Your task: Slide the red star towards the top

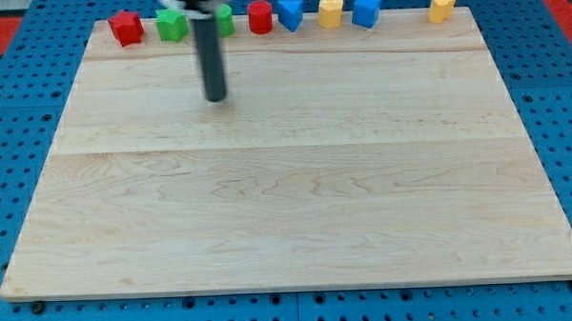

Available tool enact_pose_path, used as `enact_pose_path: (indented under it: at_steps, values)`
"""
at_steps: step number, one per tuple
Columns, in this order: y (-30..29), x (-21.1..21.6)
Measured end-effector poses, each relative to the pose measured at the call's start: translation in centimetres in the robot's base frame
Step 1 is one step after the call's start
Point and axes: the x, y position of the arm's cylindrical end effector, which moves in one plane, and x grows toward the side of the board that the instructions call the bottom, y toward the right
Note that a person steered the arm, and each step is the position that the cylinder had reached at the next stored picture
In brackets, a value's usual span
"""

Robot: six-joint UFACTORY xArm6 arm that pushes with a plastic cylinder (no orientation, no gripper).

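Observation:
The red star [125, 27] sits at the board's top edge, near the top left corner. My tip [214, 98] rests on the wooden board [287, 199], below and to the right of the red star, well apart from it. The dark rod rises from the tip and hides part of a green block [226, 20]. Another green block [172, 23] lies between the red star and the rod.
More blocks line the top edge: a red cylinder-like block [260, 16], a blue block [289, 14], a yellow block [329, 11], another blue block [366, 9] and a yellow block [442, 5] at the far right. Blue pegboard surrounds the board.

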Motion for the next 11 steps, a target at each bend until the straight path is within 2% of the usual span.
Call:
enact_pose_path:
  at_steps: [1,2,4,5,6,11]
  values:
    - [-10.1,-1.4]
    - [-17.3,-1.4]
    - [-14.7,-2.6]
    - [-11.7,-5.8]
    - [-10.9,-7.2]
    - [-10.6,-11.4]
